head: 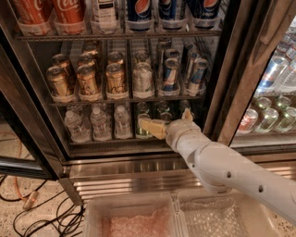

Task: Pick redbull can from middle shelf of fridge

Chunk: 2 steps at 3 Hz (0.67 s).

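The redbull cans (170, 74) are slim and blue-and-silver. They stand at the right end of the middle shelf (125, 100) of the fridge (223, 69), right of a pale silver can (142, 79) and several gold cans (88, 82). My gripper (166, 122) is on a white arm coming in from the lower right. It hangs in front of the shelf below, under the redbull cans and apart from them. Its tan fingers (152, 127) stand apart and hold nothing.
Cola and Pepsi cans (138, 14) fill the rack above. Water bottles (98, 123) and green cans (143, 120) fill the rack below. A ribbed steel base (129, 183) runs beneath. Two white bins (134, 217) sit in front. Cables (27, 203) lie on the floor at left. A second cooler (273, 106) stands at right.
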Tool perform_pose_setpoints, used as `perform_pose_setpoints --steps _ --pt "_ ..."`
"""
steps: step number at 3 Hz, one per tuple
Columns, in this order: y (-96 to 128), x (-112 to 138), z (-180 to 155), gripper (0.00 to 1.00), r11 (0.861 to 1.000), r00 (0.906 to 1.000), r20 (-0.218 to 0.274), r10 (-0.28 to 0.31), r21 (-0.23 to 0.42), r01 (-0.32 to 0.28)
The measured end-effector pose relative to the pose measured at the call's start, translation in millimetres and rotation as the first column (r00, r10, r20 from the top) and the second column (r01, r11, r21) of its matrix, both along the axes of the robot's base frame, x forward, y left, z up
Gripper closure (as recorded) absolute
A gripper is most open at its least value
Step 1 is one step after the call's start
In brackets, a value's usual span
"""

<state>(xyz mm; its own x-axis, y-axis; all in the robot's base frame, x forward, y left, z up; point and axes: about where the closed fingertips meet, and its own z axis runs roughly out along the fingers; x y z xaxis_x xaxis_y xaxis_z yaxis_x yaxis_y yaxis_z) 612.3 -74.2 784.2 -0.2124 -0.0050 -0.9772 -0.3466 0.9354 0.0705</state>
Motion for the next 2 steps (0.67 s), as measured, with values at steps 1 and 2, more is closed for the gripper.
perform_pose_setpoints --steps 1,2 --pt "-13 8 11 0.00 0.994 0.9921 0.062 -0.109 -0.010 0.110" --pt "-30 11 18 0.00 0.978 0.9721 0.109 -0.208 -0.007 0.210"
